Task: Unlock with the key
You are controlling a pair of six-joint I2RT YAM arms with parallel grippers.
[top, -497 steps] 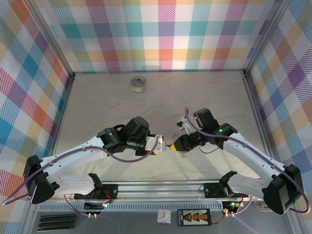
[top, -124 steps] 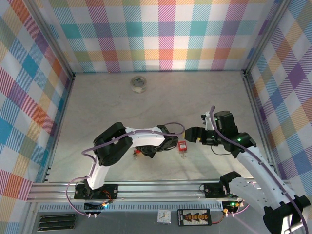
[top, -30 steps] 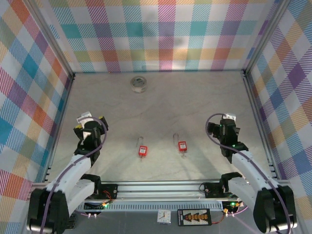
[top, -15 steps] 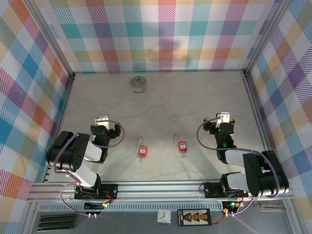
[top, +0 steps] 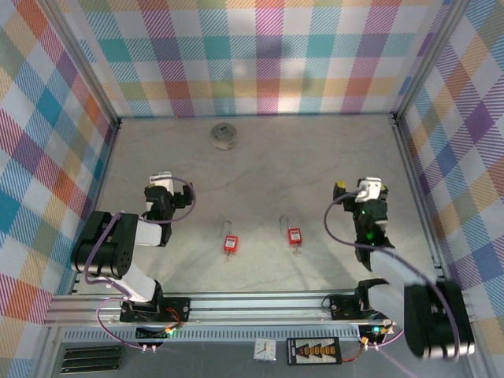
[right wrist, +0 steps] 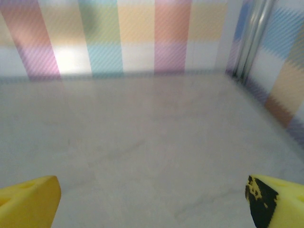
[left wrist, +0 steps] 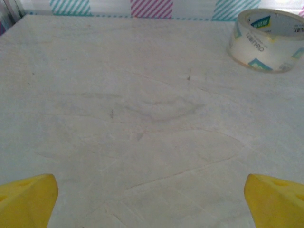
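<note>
Two small red padlocks lie flat on the table, one [top: 230,242] left of centre and one [top: 294,235] right of centre, each with its thin shackle pointing away from the arms. The key is too small to make out. My left gripper [top: 161,187] sits at the left, well clear of both padlocks. It is open, its yellow fingertips [left wrist: 26,199] wide apart over bare table with nothing between them. My right gripper [top: 364,191] sits at the right, also open and holding nothing, its yellow fingertips [right wrist: 28,199] at the frame's bottom corners.
A roll of clear tape [top: 224,135] stands near the back wall and also appears in the left wrist view as the tape roll [left wrist: 268,40] at top right. Plaid walls and a metal frame post [right wrist: 254,38] close in the table.
Both arms have folded back toward their bases, with the grippers shifting a little away from the near edge. The padlocks have not moved. Both grippers have opened wide.
</note>
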